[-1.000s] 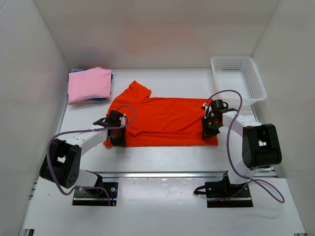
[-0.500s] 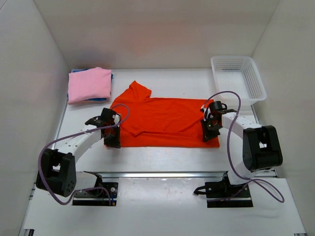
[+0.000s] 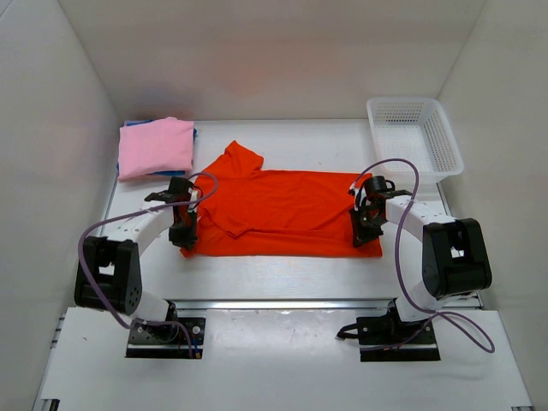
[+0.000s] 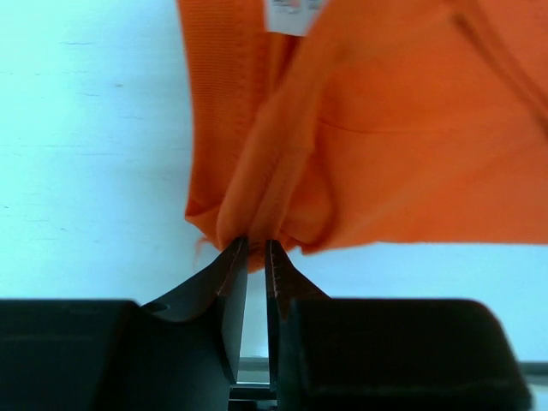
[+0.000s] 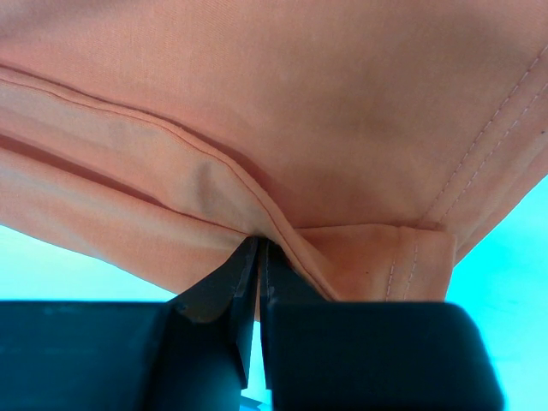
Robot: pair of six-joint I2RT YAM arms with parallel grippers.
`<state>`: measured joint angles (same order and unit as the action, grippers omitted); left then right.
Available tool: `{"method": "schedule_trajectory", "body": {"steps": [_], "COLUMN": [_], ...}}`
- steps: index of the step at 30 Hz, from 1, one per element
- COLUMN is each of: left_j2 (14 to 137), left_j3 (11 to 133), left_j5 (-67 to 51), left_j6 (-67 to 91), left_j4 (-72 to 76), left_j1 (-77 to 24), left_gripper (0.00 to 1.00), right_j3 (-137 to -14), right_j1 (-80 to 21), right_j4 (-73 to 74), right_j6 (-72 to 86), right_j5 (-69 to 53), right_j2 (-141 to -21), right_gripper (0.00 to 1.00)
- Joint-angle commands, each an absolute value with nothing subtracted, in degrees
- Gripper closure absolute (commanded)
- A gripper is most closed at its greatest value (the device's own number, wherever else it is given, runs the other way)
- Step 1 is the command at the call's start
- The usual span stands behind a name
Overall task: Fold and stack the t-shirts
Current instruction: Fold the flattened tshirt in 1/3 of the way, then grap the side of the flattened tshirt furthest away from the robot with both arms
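Note:
The large orange-red t-shirt (image 3: pixel 287 210) lies spread across the middle of the table, partly folded, with one sleeve toward the back left. My left gripper (image 3: pixel 185 234) is shut on its left end; the left wrist view shows bunched orange cloth (image 4: pixel 282 171) pinched at the fingertips (image 4: pixel 231 257). My right gripper (image 3: pixel 366 231) is shut on its right end; the right wrist view shows a fold of cloth clamped between the jaws. A folded light pink t-shirt (image 3: pixel 154 146) lies on a blue t-shirt (image 3: pixel 174 172) at the back left.
A white plastic mesh basket (image 3: pixel 414 137) stands at the back right. White walls enclose the table on the left, back and right. A metal rail (image 3: pixel 282 302) runs along the table's near edge in front of the arm bases.
My left gripper has moved left and a little back with the shirt's left end in it, pulling the cloth out. The right gripper has barely moved.

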<state>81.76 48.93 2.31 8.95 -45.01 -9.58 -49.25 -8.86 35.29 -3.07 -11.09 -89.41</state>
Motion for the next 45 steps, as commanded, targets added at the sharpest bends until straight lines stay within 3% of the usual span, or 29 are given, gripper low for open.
{"method": "schedule_trajectory", "body": {"steps": [1,9,13,21,29,34,38,45], "left_j2": [84.01,90.35,91.84,82.29,68.21,73.73,79.53,87.26], "left_j3": [50.36,54.14,54.14,55.19,55.55,52.65,50.81,49.39], "left_j5": [7.29,16.94,22.05,27.33,15.03,11.69,9.15,8.96], "left_j6": [6.16,1.68,1.05,2.37,5.79,9.93,12.57,12.40], "left_j4": [-44.74,-43.24,-41.93,-41.75,-45.18,-41.85,-37.62,-34.19], "left_j1": [-8.53,-9.23,-8.44,-8.96,-15.98,-19.33,-20.39,-21.18], "left_gripper": [0.75,0.77,0.85,0.84,0.85,0.87,0.86,0.84], "right_j3": [-47.81,-47.55,-47.46,-48.87,-51.41,-52.82,-51.43,-45.01], "right_j1": [-8.26,-8.09,-7.56,-5.63,-9.67,-11.07,-11.34,-8.71], "right_j4": [37.97,37.71,37.97,38.15,37.54,35.95,34.20,26.99], "right_j6": [-4.66,-4.74,-4.48,-3.08,-0.71,3.42,6.41,7.65], "right_j5": [-8.61,-8.88,-7.83,-3.16,-3.60,-5.88,-5.19,-5.80], "right_j2": [-90.17,-89.83,-90.44,-89.21,-81.75,-80.69,-81.74,-83.76], "right_gripper": [0.97,0.97,0.97,0.97,0.94,0.87,0.71,0.72]}}
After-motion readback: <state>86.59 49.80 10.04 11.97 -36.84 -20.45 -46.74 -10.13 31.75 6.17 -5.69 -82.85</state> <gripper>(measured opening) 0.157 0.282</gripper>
